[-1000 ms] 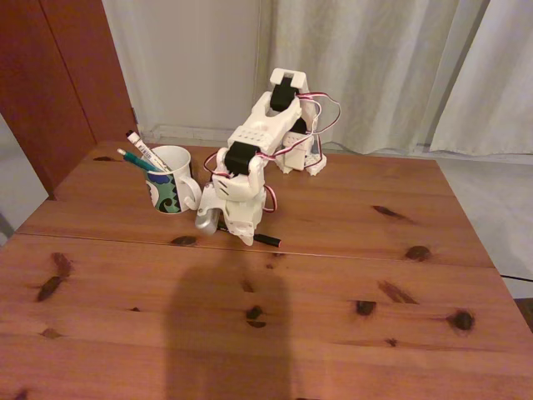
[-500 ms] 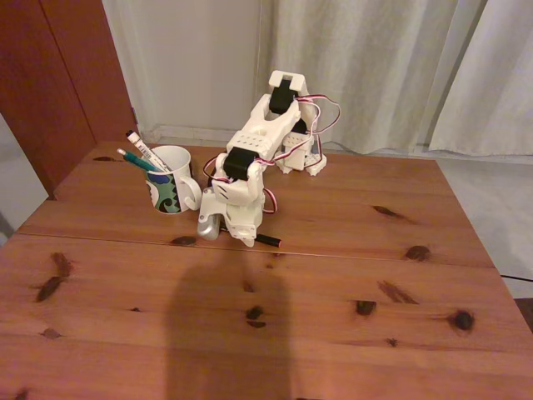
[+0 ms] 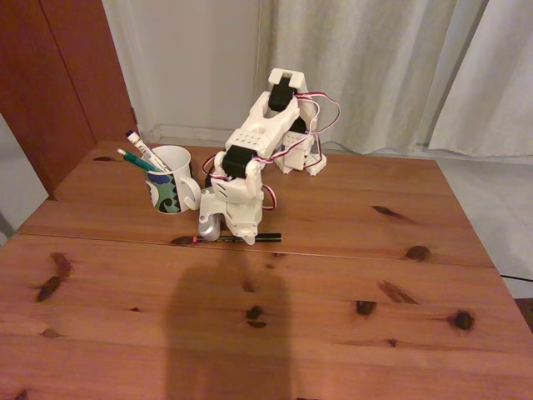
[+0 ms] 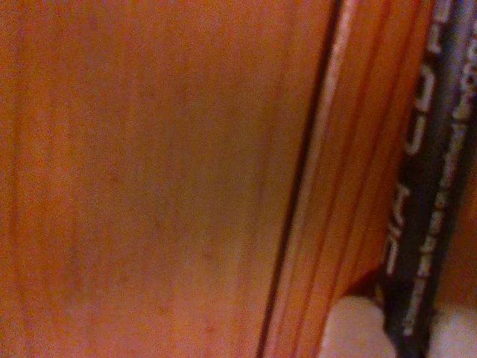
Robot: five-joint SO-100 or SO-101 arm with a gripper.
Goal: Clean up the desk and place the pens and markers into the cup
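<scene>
Desk [image 3: 350, 283] — reddish-brown pine top with dark knots and a seam running across its width; the seam shows as a dark line in the wrist view.

Cup [image 3: 171, 192] — white mug with a green-and-blue swirl, standing at the far left of the desk in the fixed view. It holds two items, both leaning out to the left: a teal-green pen [image 3: 137, 160] and a white marker [image 3: 143, 150].

Black pen [image 3: 265, 237] — lying flat along the seam, red tip [image 3: 196, 240] pointing left, just right of the cup. In the wrist view its dark lettered barrel [image 4: 421, 186] runs up the right edge.

Gripper [image 3: 239, 237] — lowered to the desk directly over the pen's middle. The jaws are closed on the barrel; a white finger tip [image 4: 350, 328] sits just beside the pen in the wrist view.

Risks, as judged — a thin round barrel on flat wood may roll or skid out of the closed jaws. A grip off the pen's middle could let it tilt and catch the mug's rim. The mug is already crowded with two slanting items, which may block entry.
</scene>
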